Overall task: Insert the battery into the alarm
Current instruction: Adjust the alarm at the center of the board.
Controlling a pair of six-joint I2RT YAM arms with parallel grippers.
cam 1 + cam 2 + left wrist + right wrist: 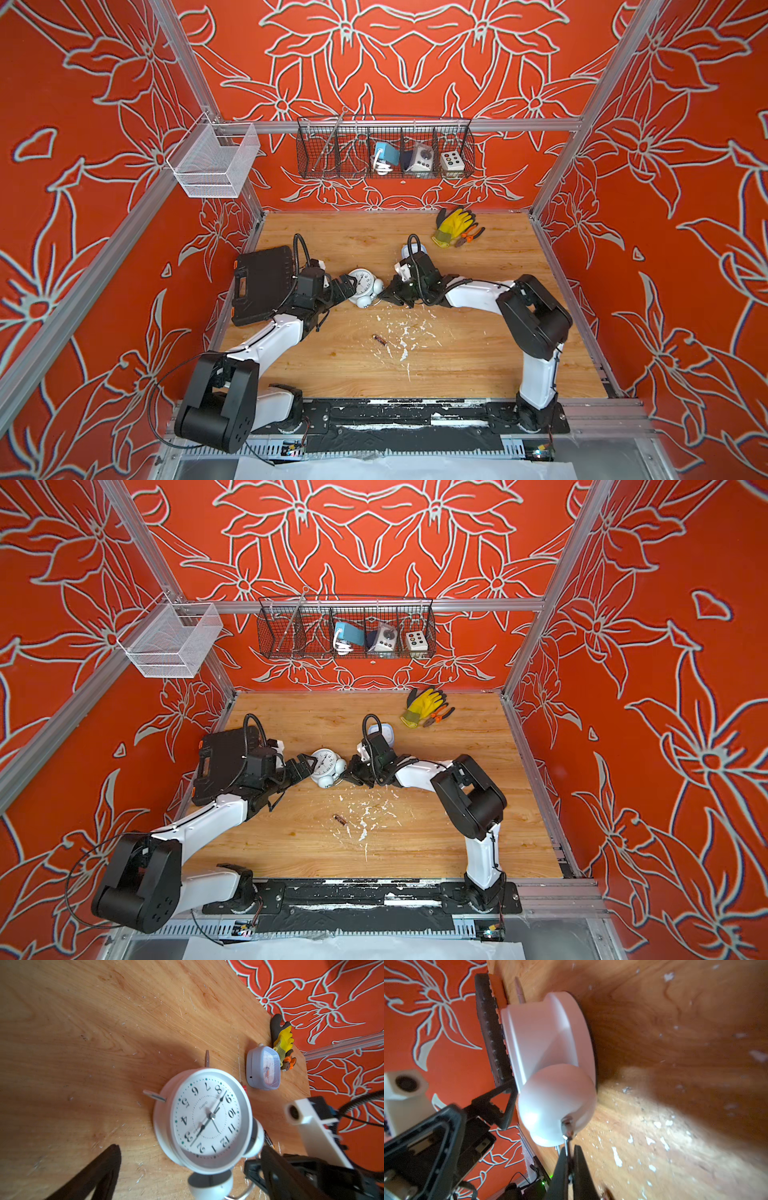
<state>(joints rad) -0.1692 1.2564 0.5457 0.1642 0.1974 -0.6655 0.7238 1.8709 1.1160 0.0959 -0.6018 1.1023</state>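
QUARTZ on alarm (207, 1120) dial; battery (379, 340) label illegible

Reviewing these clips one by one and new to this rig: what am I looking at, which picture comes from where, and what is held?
Two robot arms stand at a wooden table. Two pictures look down from overhead; the other two come from a camera on each wrist. A white alarm clock lies face up between the arms. The left gripper is open beside it; the right gripper is shut on its thin metal handle. A battery lies loose nearby. Also there: a black case, yellow glove, pliers.
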